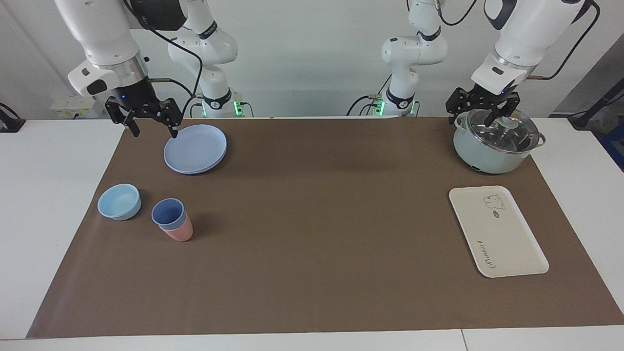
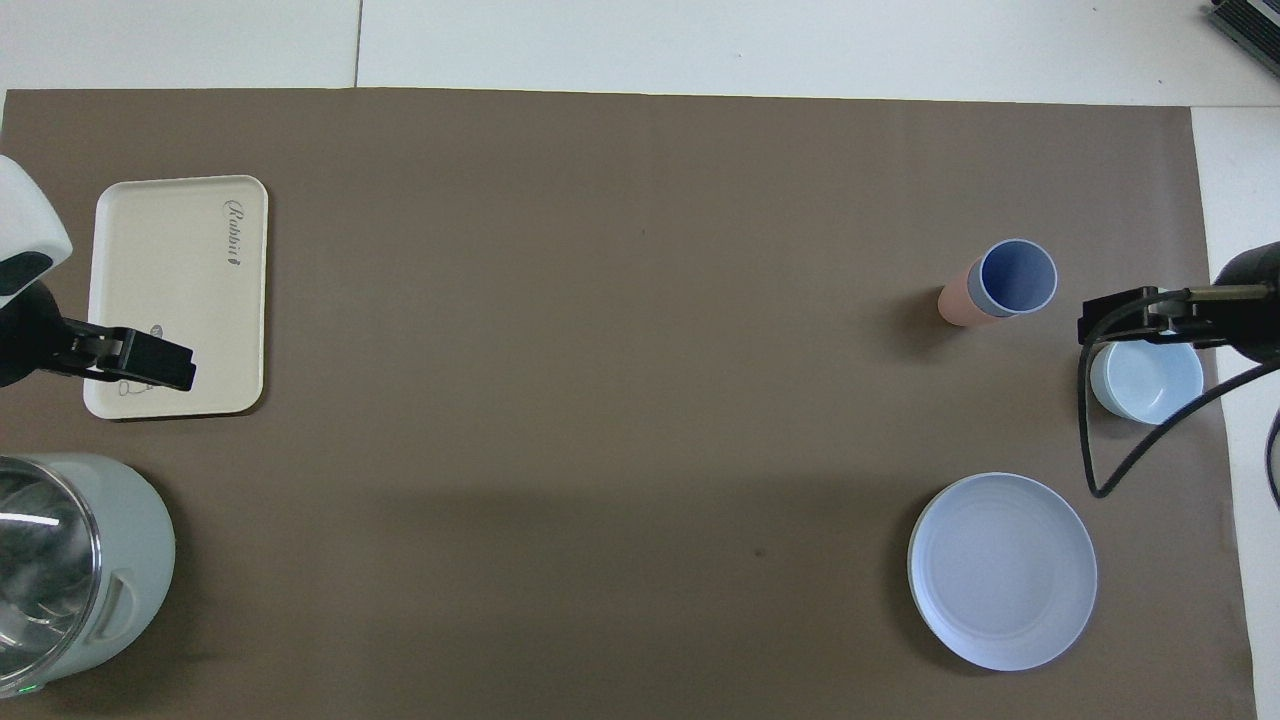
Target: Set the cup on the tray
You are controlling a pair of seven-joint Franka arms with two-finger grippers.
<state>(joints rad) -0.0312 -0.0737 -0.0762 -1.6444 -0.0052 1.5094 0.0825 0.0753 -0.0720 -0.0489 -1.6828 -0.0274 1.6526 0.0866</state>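
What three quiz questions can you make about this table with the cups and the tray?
1. True or false: the blue cup already stands on the tray.
2. What is the blue cup sitting inside?
A. the light-blue bowl
B. the pink cup
C. the pot
3. Fill in: the right gripper hangs with open jaws by the rim of the round blue ____.

Key
1. False: the cup is toward the right arm's end of the table, the tray toward the left arm's end.
2. B
3. bowl

The left gripper, jaws open, hangs near the tray.
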